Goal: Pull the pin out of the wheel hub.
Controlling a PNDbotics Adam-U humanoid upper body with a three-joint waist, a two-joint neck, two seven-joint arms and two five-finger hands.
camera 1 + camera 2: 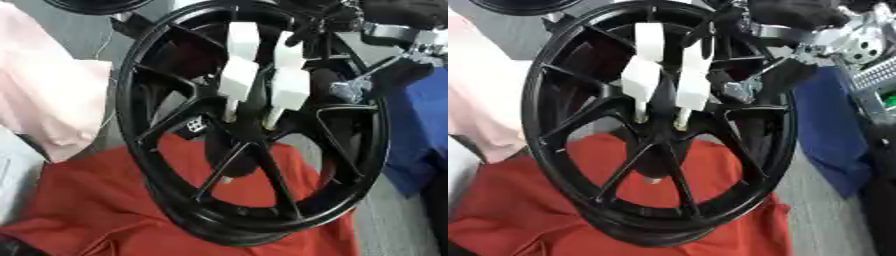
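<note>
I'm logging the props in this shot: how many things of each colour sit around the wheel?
Black spoked wheel: 1
White blocky pins at the hub: 4
Red cloth under the wheel: 1
Blue cloth at right: 1
Pink cloth at left: 1
Total: 8

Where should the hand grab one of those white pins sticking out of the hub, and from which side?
Judging by pose, grip the wide white handle block of the near left pin, above its thin shaft entering the wheel hub. Come from the open face of the wheel, toward the camera, fingers across the block's flat sides. The right hand shows at the upper rim.
</note>
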